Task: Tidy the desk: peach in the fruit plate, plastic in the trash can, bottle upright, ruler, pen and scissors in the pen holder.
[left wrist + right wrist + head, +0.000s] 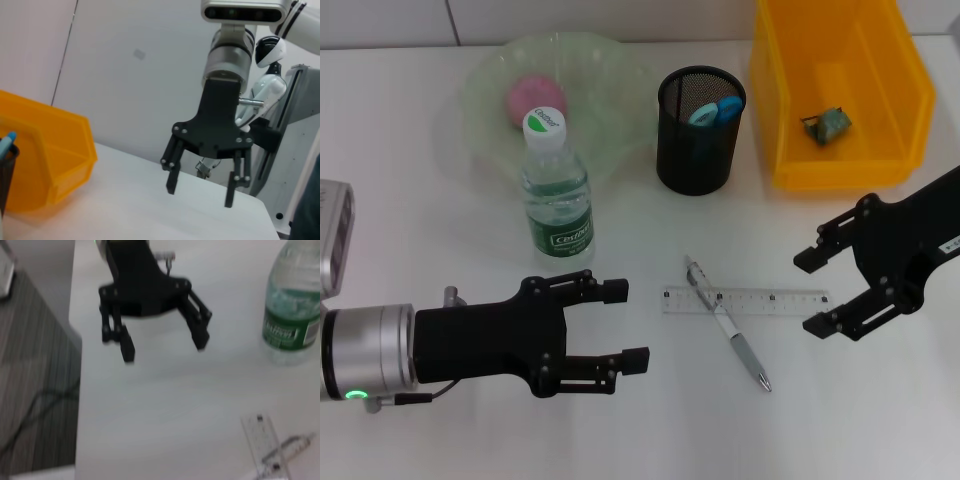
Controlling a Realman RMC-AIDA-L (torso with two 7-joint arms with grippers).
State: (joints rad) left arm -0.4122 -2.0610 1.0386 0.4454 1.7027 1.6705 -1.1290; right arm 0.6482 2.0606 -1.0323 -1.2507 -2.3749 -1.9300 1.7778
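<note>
Ruler and pen remain; both end effectors hover with jaws apart.

Nearest, the left end effector (625, 325) and the right end effector (812, 293) flank the pen (728, 324), which lies across the ruler (790, 299) on the surface (880, 420). Next likely calls for pinching the pen. Farther off: upright bottle (556, 190), holder (698, 131), plastic (828, 125) in the bin (772, 90), peach (534, 97) in the plate (610, 70).

A robotics lab set up as an office desk: a plain white table (620, 420) against bare white walls (150, 75), with a grey equipment frame (295, 125) alongside.
</note>
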